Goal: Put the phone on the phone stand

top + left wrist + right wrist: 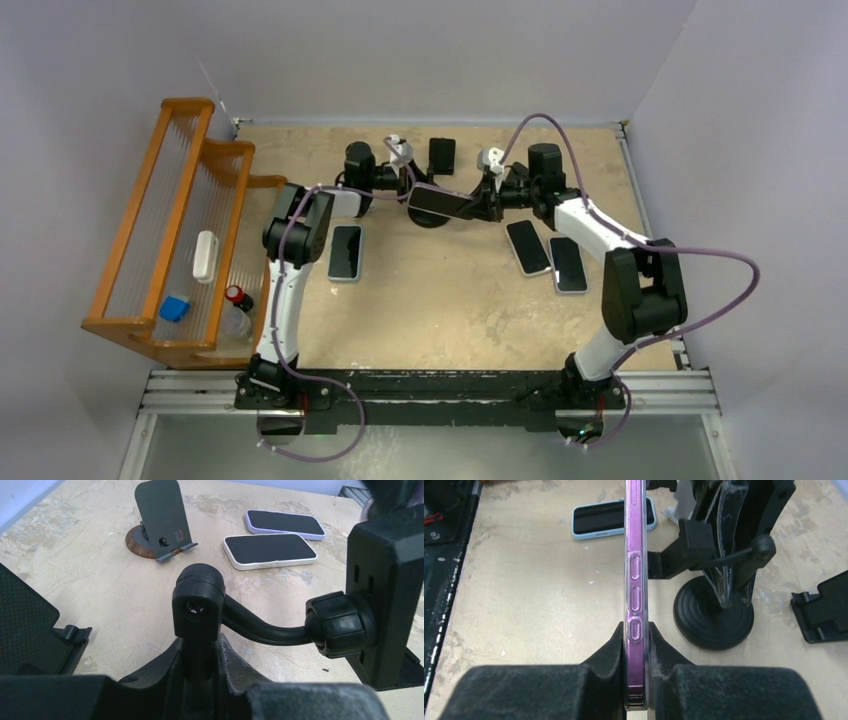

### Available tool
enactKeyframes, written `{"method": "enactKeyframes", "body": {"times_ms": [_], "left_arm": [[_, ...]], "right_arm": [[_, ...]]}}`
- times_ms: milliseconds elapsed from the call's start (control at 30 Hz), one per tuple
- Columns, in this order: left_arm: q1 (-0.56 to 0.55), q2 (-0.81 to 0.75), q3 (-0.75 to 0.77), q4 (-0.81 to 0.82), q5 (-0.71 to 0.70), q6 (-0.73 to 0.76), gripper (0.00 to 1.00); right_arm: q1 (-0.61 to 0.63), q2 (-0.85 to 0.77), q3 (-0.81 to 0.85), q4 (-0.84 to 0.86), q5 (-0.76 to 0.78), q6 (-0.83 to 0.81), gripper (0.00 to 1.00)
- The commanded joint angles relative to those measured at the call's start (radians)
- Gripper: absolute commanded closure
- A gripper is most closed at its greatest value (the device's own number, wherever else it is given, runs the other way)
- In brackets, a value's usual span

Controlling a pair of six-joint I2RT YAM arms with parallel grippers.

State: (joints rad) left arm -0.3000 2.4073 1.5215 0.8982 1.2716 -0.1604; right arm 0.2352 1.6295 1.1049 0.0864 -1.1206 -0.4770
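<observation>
A purple phone (636, 580) in a clear case stands edge-on between the foam pads of my right gripper (636, 636), which is shut on it. From above, the phone (438, 200) hangs tilted, just over the black phone stand (428, 220). The stand has a round ribbed base (714, 615), an upright post and a bent arm ending in a ball joint (340, 625) and cradle (385, 590). My left gripper (200, 647) is shut around the post, its fingers touching both sides. The cradle sits just right of the phone's edge in the right wrist view.
A wooden rack (170, 230) holding small items stands at the left. Three spare phones lie flat: one (345, 252) left, two (527, 246) (568, 264) right. A small black stand (441, 155) sits at the back. A grey stand on a wooden disc (160, 522) is beyond.
</observation>
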Motion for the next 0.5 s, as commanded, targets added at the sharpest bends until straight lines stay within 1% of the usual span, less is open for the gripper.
{"method": "enactKeyframes", "body": {"times_ms": [0,133,267,467], "left_arm": [[0.018,0.021,0.023,-0.029,0.072,-0.019,1.00],[0.018,0.031,0.017,0.017,0.085,-0.049,1.00],[0.025,0.033,-0.003,0.085,0.092,-0.084,1.00],[0.063,0.064,-0.014,0.335,0.108,-0.289,1.00]], "right_arm": [[0.001,0.005,0.034,0.038,-0.021,-0.064,1.00],[0.002,0.032,0.043,0.024,0.004,-0.063,1.00],[0.001,0.074,0.074,-0.036,0.041,-0.073,1.00],[0.000,0.148,0.102,-0.069,0.066,-0.093,1.00]]}}
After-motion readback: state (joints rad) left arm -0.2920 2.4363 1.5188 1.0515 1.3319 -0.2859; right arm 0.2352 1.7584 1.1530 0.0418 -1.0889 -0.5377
